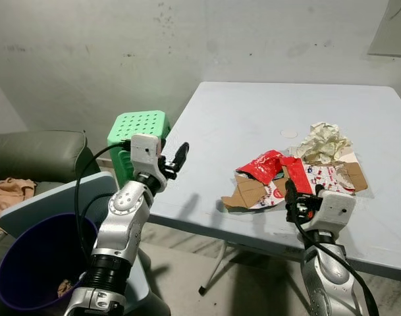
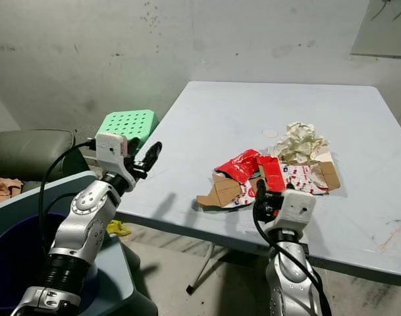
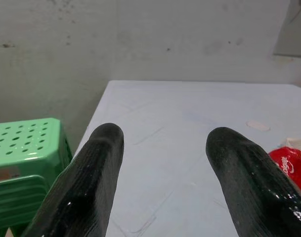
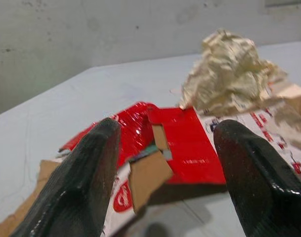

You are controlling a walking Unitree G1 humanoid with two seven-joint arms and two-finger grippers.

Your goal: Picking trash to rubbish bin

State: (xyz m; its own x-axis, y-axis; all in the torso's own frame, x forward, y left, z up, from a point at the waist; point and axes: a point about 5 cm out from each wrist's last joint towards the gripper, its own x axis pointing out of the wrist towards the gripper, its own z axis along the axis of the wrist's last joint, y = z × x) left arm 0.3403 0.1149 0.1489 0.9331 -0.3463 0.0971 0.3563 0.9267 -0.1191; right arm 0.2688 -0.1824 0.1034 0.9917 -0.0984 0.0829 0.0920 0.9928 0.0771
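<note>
On the desk point(image 1: 253, 112), head views: trash pile sits near the front edge — red wrapper point(image 1: 263, 164), torn cardboard point(image 1: 247, 193), printed red-and-white card point(image 1: 325, 176), crumpled paper ball point(image 1: 325, 141) on the far side of the pile. Right gripper point(image 1: 291, 197) is at the desk edge just in front of the wrapper, pointed into the pile; my read is it's lined up for a pick. Left gripper point(image 1: 180, 155) hangs raised off the desk's left edge, well apart from the pile, near the green stool point(image 1: 139, 128). Purple bin point(image 1: 39, 263) sits below the left arm, well apart from the pile, a scrap already inside. Probably parked there so the drop is a short swing.

Left wrist view: left fingers point(image 3: 91, 173) spread, nothing between them, bare desk top beyond. Corner of the wrapper with white script at the frame edge; can't read it.

Right wrist view: right fingers point(image 4: 81, 177) wide apart, nothing gripped, bracketing the wrapper and a cardboard flap point(image 4: 149, 173). Paper ball behind. Card has red print and a round red logo, too blurred to read. No brand legible anywhere.
</note>
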